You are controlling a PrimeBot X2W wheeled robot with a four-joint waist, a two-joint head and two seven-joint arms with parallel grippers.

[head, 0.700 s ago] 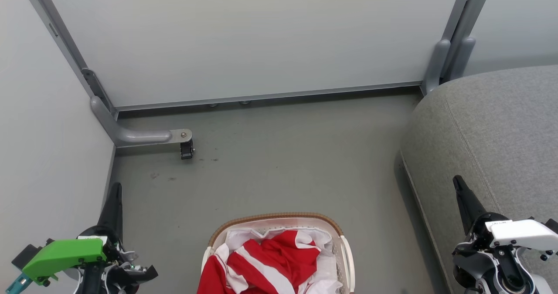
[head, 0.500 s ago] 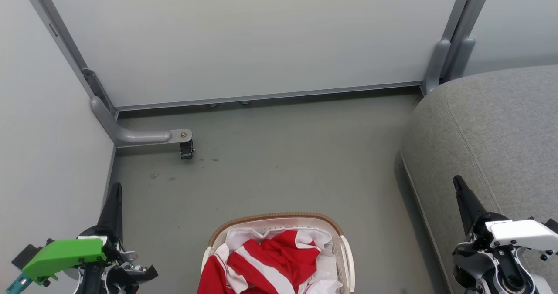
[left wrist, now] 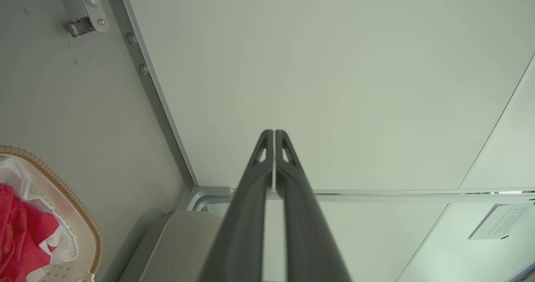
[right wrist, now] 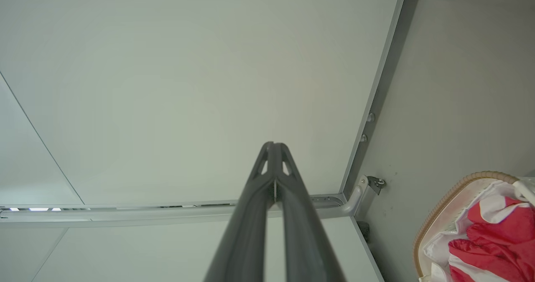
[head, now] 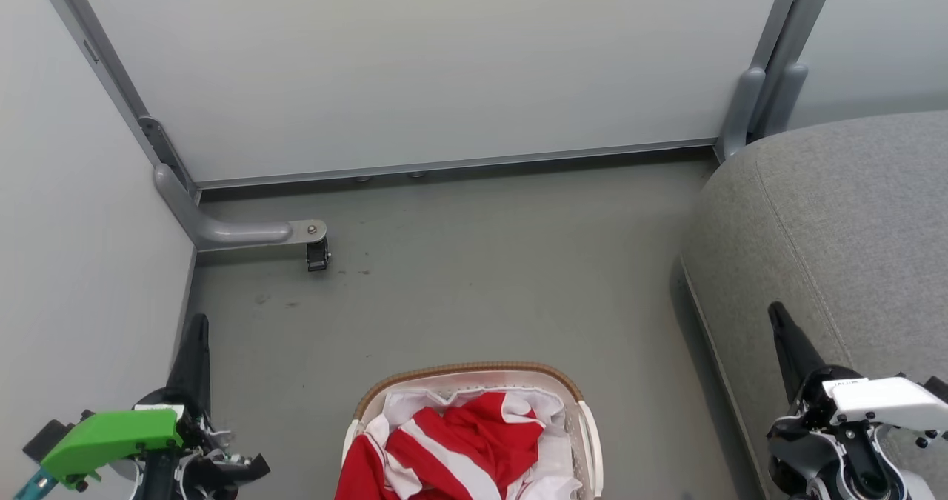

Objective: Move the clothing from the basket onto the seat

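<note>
Tips touch on left claw [left wrist: 273, 133] and right claw [right wrist: 273, 145], both empty.

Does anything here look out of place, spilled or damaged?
Nothing looks damaged. The red-and-white clothing lies crumpled in the basket and hangs over its left rim. Small dark marks spot the floor near the caster.

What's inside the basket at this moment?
Inside the basket lies crumpled red clothing with white stripes, over a white liner. Whatever lies under the top folds, and the basket's floor, is covered; its near part is out of frame.
</note>
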